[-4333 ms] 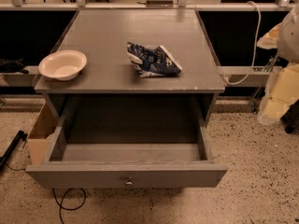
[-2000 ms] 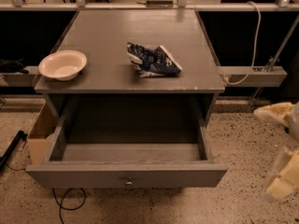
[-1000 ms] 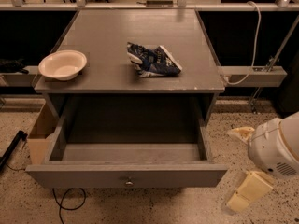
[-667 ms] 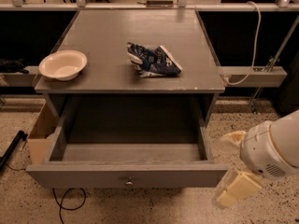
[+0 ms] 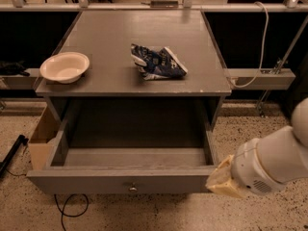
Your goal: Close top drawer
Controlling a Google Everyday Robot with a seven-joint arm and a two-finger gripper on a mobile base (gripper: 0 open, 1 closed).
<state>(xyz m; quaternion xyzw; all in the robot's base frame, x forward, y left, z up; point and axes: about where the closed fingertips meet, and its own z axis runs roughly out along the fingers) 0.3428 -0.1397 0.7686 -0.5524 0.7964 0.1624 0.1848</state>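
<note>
Top drawer (image 5: 120,179) stands far out under the table (image 5: 144,37), box bare | gripper (image 5: 222,181) at the front panel's right corner, apparently set to push inward; it is mostly closed and still closing | cardboard box (image 5: 42,138) just beside left wall; open floor in front.

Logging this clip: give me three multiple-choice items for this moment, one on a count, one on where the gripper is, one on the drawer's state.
1. How many things lie on the cabinet top? A. one B. four C. two
2. Where is the gripper? A. by the right end of the top drawer front B. over the cabinet top C. inside the drawer
3. The top drawer is: A. shut B. pulled open and empty C. open and full

Answers: 1 C, only a white bowl and a crumpled blue bag lie there. 2 A, it sits at the front panel's right corner. 3 B, the bare drawer floor shows.
</note>
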